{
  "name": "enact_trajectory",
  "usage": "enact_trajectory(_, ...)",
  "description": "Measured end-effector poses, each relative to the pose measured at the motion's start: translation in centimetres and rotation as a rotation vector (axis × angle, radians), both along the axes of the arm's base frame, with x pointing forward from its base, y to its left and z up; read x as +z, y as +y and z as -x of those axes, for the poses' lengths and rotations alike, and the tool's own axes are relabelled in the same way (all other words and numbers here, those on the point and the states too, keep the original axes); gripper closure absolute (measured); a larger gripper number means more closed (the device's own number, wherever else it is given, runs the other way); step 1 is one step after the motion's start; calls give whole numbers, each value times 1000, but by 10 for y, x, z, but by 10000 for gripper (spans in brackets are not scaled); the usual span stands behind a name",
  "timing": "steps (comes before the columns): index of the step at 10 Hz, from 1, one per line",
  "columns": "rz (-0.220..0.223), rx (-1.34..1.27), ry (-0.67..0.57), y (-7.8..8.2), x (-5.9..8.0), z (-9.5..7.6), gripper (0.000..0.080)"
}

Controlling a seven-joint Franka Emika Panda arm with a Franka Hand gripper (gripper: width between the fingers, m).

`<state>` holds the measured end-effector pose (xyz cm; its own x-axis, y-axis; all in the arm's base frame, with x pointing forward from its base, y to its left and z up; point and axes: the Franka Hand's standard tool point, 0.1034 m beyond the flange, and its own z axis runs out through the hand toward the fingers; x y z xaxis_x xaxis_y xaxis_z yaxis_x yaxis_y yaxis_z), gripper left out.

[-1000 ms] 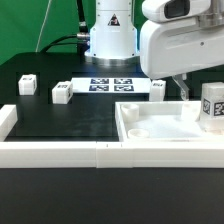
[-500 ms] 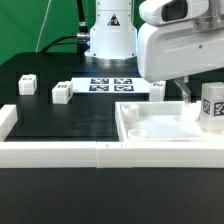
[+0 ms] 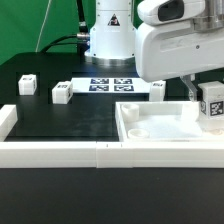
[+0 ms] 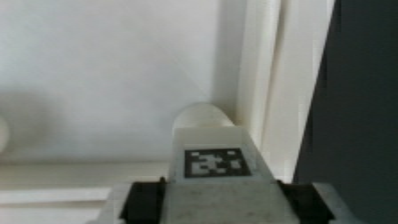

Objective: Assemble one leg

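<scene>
The claw [image 4: 231,204] is closed tight on one leg [image 3: 212,101], which sits between its two fingers with the tag showing. The leg is on the exterior view's right, over the big white panel [image 3: 150,128]. I cannot tell if they touch. Another leg [image 3: 158,90] sits beside the marker board [image 3: 110,84], farther back.

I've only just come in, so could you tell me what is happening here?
The gripper is shut on one leg, holding it above the large white panel, near its edge on the exterior view's right. Three other legs lie loose on the black table beside the marker board.
</scene>
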<state>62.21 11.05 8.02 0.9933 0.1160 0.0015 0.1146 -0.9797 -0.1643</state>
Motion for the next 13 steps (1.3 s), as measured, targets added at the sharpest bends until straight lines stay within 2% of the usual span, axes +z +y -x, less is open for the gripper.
enact_trajectory(1,-1,-64,11,1,0,0,507)
enact_trajectory(7,-9,-845,82,12,-1,2,506)
enact_trajectory(9,-45,-1087,117,13,-2,0,506)
enact_trajectory(11,-51,-1141,126,14,-2,-1,506)
enact_trajectory(13,-50,-1047,109,14,-2,0,503)
